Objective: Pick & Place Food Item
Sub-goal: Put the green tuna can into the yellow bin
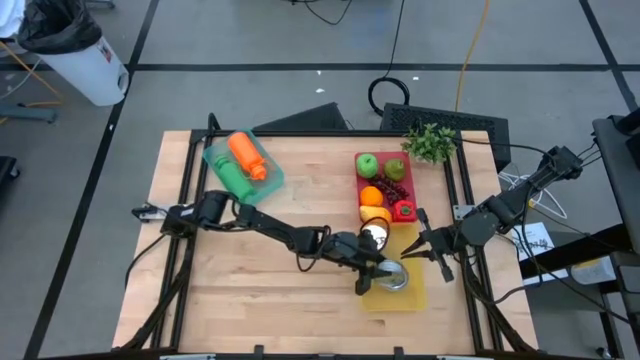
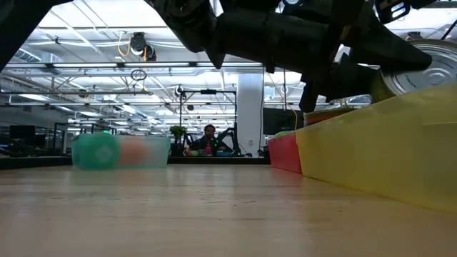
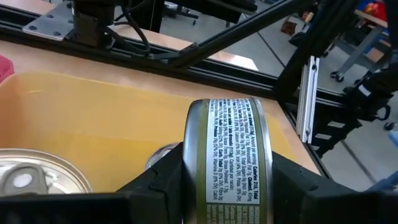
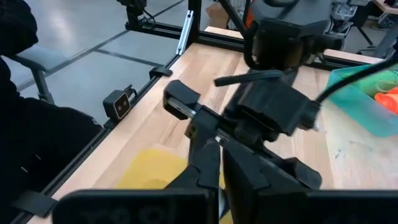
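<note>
High view: my left gripper (image 1: 372, 272) reaches into the yellow tray (image 1: 412, 298), the landmark here, gripping a tin can (image 1: 376, 238) on its side. A second can (image 1: 393, 277) lies in the tray, below my fingers. My right gripper (image 1: 420, 243) waits shut just beside the tray's far edge, near the red tray (image 1: 363, 188) of fruit.

Low view: the yellow tray wall (image 2: 385, 150) is nearest; a can (image 2: 421, 66) shows above it.

Left wrist view: my fingers (image 3: 155, 183) clamp the can (image 3: 229, 155) by its flat ends, above the tray floor. Released like this, I judge it may roll or knock the other can (image 3: 34, 180).

Right wrist view: the left arm (image 4: 261, 118) stands close ahead, so the arms could collide.
</note>
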`<control>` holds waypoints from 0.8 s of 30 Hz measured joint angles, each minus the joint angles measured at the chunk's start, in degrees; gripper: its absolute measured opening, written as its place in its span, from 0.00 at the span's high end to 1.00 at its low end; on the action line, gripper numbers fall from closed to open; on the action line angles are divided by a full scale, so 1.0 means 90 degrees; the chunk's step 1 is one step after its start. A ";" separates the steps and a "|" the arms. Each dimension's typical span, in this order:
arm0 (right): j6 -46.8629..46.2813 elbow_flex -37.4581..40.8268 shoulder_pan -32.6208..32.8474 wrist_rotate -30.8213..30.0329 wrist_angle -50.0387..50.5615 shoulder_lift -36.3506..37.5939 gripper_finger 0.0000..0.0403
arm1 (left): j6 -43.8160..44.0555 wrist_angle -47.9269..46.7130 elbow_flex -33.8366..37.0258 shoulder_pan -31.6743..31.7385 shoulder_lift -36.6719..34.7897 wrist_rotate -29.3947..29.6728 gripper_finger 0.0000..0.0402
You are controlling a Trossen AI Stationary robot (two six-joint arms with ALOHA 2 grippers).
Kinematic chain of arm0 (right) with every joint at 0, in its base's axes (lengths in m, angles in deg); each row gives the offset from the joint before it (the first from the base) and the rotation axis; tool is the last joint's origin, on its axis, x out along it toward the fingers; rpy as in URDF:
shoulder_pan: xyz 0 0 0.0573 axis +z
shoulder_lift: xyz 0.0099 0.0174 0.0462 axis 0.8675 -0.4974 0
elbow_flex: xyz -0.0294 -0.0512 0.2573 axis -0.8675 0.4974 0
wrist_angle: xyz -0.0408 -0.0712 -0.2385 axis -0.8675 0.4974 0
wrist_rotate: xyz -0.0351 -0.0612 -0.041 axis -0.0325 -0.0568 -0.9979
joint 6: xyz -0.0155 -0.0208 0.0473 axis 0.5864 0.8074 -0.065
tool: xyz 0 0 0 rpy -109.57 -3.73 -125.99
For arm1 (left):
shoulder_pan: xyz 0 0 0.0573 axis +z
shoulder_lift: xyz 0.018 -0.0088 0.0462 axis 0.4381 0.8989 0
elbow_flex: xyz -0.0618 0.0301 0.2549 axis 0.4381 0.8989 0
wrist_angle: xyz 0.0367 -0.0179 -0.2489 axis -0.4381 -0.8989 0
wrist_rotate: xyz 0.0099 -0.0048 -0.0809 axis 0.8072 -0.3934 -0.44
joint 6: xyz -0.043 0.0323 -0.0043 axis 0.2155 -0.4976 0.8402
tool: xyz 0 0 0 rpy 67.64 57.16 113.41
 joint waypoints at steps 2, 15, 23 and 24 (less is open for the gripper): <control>0.0000 0.0000 0.0000 0.0000 0.0000 -0.0005 0.98 | -0.0035 0.0018 0.0002 -0.0062 0.0000 0.0172 0.60; -0.0010 0.0000 0.0000 0.0000 -0.0036 -0.0005 0.98 | 0.0817 -0.0264 0.0012 0.0005 0.0007 0.0571 0.36; -0.0132 0.0000 0.0000 0.0022 -0.0058 -0.0011 0.98 | -0.0083 -0.0255 0.0022 0.0102 -0.0418 -0.0007 0.27; -0.0136 0.0000 0.0000 0.0022 -0.0121 -0.0025 0.98 | -0.0155 -0.0348 0.0019 0.0112 -0.0541 -0.0098 0.27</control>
